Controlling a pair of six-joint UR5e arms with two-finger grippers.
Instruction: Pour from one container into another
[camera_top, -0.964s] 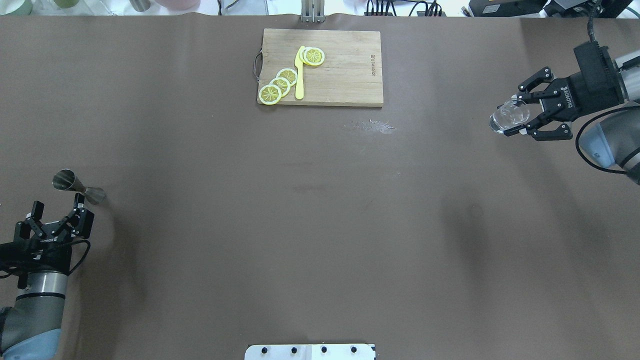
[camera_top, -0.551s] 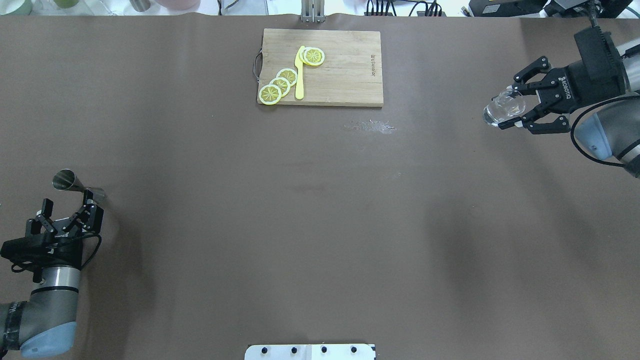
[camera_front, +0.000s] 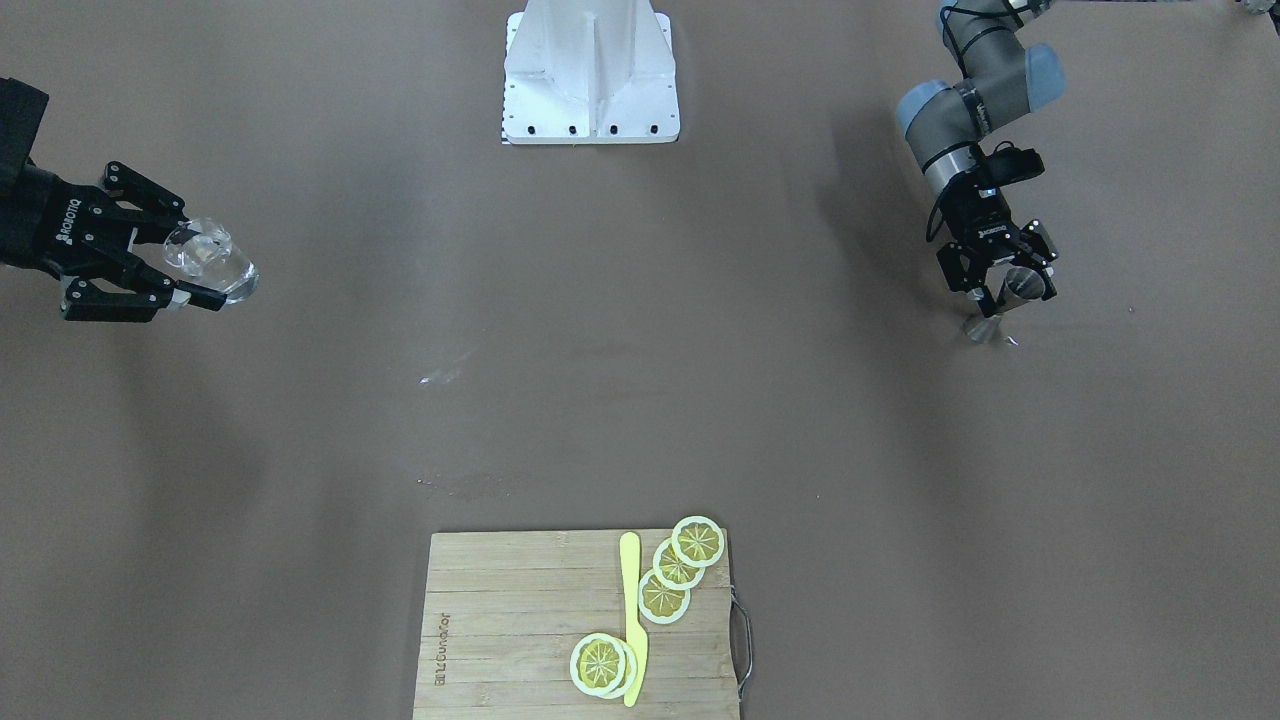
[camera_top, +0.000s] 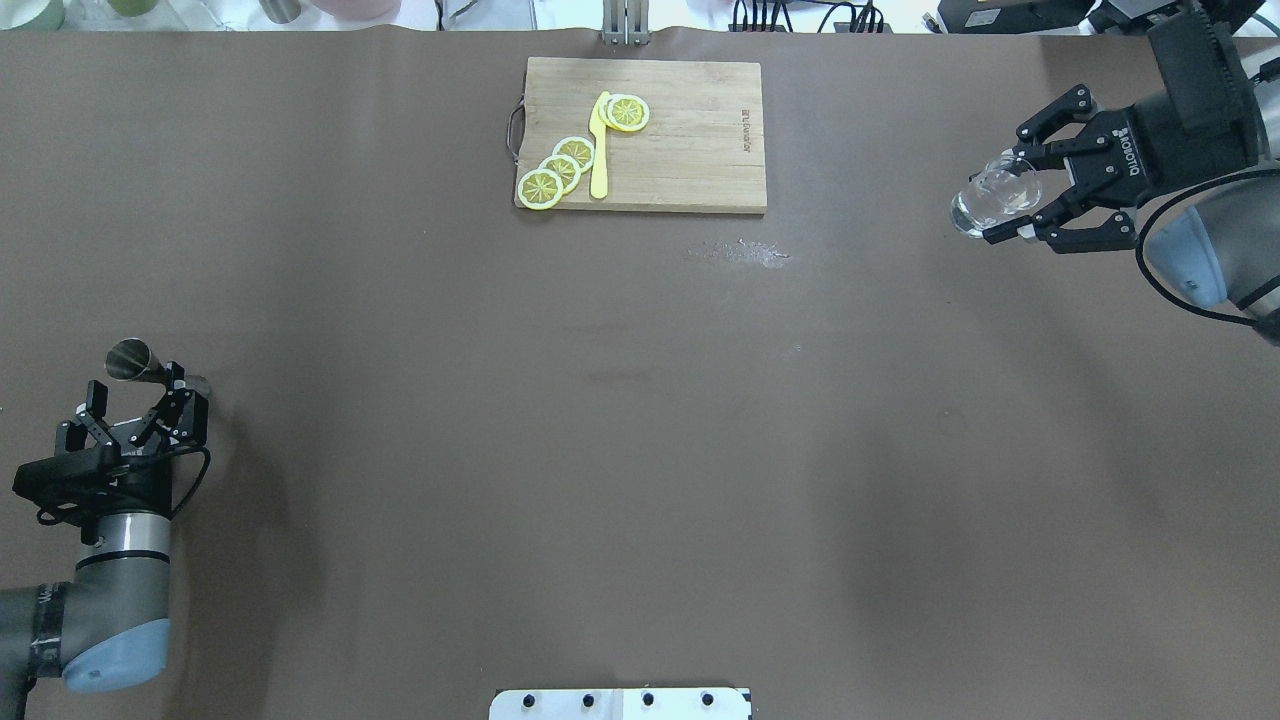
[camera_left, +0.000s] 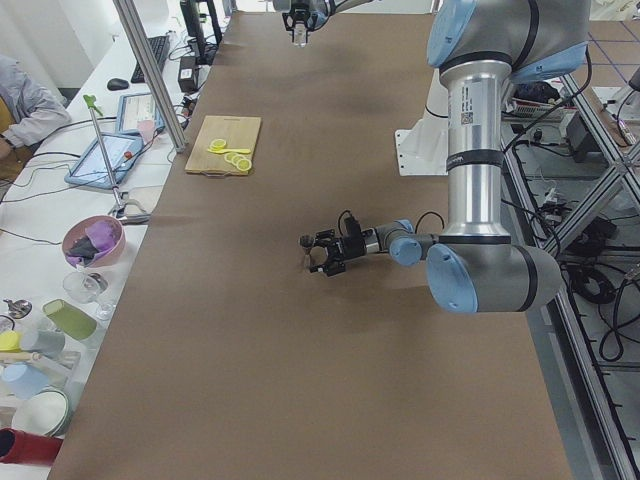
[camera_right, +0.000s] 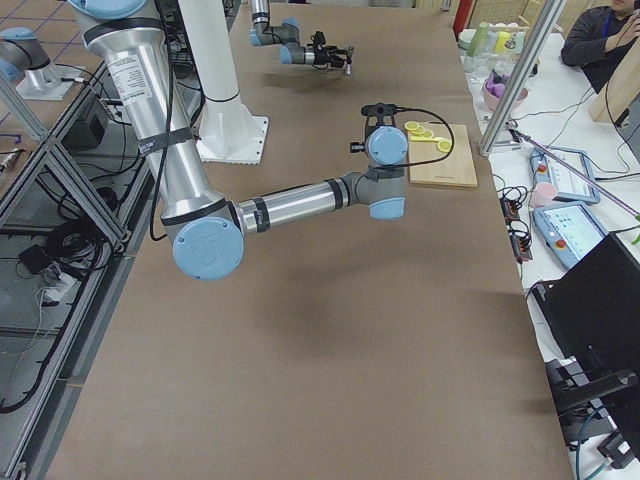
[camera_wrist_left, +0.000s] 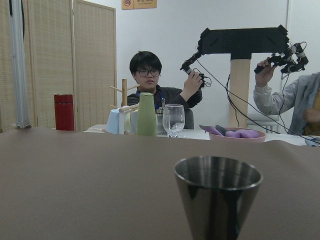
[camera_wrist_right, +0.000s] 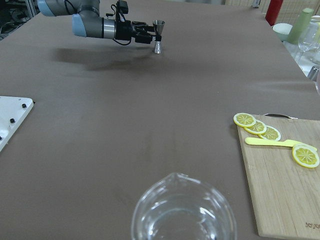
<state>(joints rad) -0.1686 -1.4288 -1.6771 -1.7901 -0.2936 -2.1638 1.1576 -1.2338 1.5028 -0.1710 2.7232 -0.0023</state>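
Observation:
The grey metal jigger (camera_top: 130, 361) stands upright near the table's left end; it also shows in the front view as the jigger (camera_front: 1018, 284). My left gripper (camera_top: 137, 388) is low at the jigger's waist and open. One finger is close beside the jigger, and I cannot tell whether they touch. In the left wrist view the jigger's cup (camera_wrist_left: 218, 192) fills the near foreground, right of centre. Far to the right, my right gripper (camera_top: 1012, 203) is shut on the clear glass tumbler (camera_top: 988, 198), held above the table. The tumbler (camera_wrist_right: 183, 210) looks empty.
A wooden cutting board (camera_top: 690, 150) with lemon slices (camera_top: 560, 165) and a yellow knife (camera_top: 599, 150) lies at the far middle. A pale smear (camera_top: 745, 253) marks the cloth near it. The white robot base plate (camera_top: 620, 703) sits at the near edge. People (camera_wrist_left: 150, 85) sit beyond the far edge.
My left gripper has advanced toward the jigger until its fingertips reach it, still open. My right gripper has carried the glass farther from the robot and slightly inward.

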